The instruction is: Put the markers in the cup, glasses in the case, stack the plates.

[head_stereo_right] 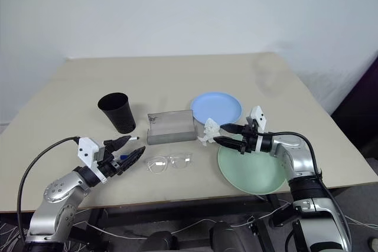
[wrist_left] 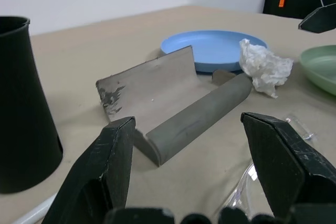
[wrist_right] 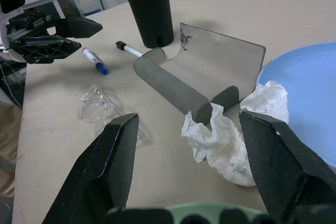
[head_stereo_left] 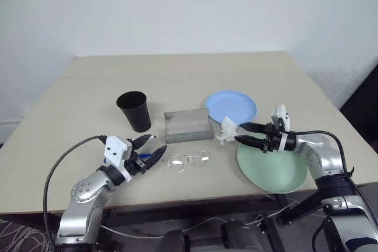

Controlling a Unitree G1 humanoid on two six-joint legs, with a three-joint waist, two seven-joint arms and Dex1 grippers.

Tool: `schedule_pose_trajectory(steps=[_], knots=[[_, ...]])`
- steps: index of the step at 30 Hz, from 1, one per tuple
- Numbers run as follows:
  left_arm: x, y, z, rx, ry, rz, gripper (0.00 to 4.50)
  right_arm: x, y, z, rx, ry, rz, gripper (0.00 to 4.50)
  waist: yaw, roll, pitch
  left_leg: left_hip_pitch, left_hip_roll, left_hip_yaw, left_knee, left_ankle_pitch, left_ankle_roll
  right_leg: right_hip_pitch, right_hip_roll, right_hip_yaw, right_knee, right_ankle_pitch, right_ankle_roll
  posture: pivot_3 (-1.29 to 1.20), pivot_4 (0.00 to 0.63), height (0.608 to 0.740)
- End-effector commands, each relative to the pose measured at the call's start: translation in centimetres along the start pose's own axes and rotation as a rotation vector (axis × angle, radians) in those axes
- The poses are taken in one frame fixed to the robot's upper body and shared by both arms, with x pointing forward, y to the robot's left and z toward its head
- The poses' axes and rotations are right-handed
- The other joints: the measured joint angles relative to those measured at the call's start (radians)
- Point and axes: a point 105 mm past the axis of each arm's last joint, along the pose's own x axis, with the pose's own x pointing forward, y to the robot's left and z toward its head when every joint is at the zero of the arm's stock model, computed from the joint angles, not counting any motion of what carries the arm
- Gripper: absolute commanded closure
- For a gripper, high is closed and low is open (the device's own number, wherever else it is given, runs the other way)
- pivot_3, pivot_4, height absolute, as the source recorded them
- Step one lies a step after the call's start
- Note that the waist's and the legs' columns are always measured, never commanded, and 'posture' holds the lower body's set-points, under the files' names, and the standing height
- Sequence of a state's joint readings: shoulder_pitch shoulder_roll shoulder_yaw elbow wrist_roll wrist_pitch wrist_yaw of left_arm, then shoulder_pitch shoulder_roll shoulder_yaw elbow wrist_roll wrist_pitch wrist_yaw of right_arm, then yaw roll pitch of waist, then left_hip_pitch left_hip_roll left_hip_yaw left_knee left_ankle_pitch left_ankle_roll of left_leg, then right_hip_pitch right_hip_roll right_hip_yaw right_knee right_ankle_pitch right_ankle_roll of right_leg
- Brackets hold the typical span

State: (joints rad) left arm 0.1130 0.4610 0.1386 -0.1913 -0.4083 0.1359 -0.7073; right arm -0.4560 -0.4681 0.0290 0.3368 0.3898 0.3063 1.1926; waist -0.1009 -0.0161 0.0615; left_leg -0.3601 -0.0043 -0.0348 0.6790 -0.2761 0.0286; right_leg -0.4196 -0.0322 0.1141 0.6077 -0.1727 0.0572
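**Handling light, fiddly things with both grippers empty**

Starting with the glasses (head_stereo_left: 188,160): they sit low and centre in the head view, on the table (head_stereo_left: 177,75) just below the case (head_stereo_left: 188,126), which lies open. Their thin clear frame looks light, springy and easy to bend or scratch, so you would likely do best pinching the bridge or a temple arm, not a lens.

The markers (wrist_right: 95,60) lie close by the left gripper (head_stereo_left: 149,150); the black-capped one (wrist_right: 127,49) rests near the foot of the cup (head_stereo_left: 135,110). Their barrels look smooth and prone to rolling, so grip mid-barrel. The cup seems light and could tip if nudged.

The blue plate (head_stereo_left: 231,105) and green plate (head_stereo_left: 273,166) lie apart, centre right, a tissue wad (head_stereo_left: 227,130) between them. Both look rigid and flat, so take one by its rim.

Your left gripper reaches level over the lower left of the table, fingers partly open. Your right gripper (head_stereo_left: 253,134) hovers over the green plate's upper left edge, pointing toward the wad, fingers apart.
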Motion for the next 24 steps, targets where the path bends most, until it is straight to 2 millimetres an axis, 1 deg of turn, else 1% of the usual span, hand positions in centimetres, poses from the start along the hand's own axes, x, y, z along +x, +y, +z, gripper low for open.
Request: schedule_pose_trajectory(steps=[1,5,7,11,17,20,24], knots=[[0.3,-0.6,1.1,0.022,-0.035,-0.026,1.10,-0.5,-0.1,1.5,-0.059,-0.024,-0.012,1.20,0.000,0.000,0.000,0.000,0.000,0.000,0.000,0.000,0.000,0.000,0.000,0.000,0.000,0.000,0.000,0.00,0.000,0.737],[0.7,-0.7,1.2,0.018,-0.039,-0.035,1.10,-0.7,-0.6,1.8,-0.070,-0.036,-0.046,1.20,0.000,0.000,0.000,0.000,0.000,0.000,0.000,0.000,0.000,0.000,0.000,0.000,0.000,0.000,0.000,0.00,0.000,0.737],[0.9,-0.8,1.5,0.018,-0.049,-0.049,1.10,-1.1,-0.7,2.2,-0.087,-0.038,-0.061,1.20,0.001,0.000,0.000,0.000,0.000,0.000,0.000,0.000,0.000,0.000,0.000,0.000,0.000,0.000,0.000,0.00,0.000,0.737],[1.0,-0.6,1.5,0.024,-0.047,-0.059,1.10,-2.0,-1.2,2.3,-0.098,-0.031,-0.102,1.20,0.001,0.000,0.000,0.000,0.000,0.000,0.000,0.000,0.000,0.000,0.000,0.000,0.000,0.000,0.000,0.00,0.000,0.737],[1.2,-0.7,1.5,0.016,-0.052,-0.082,1.10,-3.1,-1.3,1.8,-0.092,-0.021,-0.150,1.20,0.001,0.000,0.000,0.000,0.000,0.000,0.000,0.000,0.000,0.000,0.000,0.000,0.000,0.000,0.000,0.00,0.000,0.737],[1.0,-0.6,1.5,0.015,-0.052,-0.092,1.10,-3.3,-1.0,1.6,-0.086,-0.021,-0.154,1.20,0.001,0.000,0.000,0.000,0.000,0.000,0.000,0.000,0.000,0.000,0.000,0.000,0.000,0.000,0.000,0.00,0.000,0.737],[1.0,-0.1,1.3,0.015,-0.045,-0.083,1.10,-3.4,-0.9,0.9,-0.061,-0.015,-0.165,1.20,0.001,0.000,0.000,0.001,0.000,0.001,0.000,0.000,0.000,0.000,0.000,0.001,0.000,0.000,0.000,0.00,0.000,0.737]])
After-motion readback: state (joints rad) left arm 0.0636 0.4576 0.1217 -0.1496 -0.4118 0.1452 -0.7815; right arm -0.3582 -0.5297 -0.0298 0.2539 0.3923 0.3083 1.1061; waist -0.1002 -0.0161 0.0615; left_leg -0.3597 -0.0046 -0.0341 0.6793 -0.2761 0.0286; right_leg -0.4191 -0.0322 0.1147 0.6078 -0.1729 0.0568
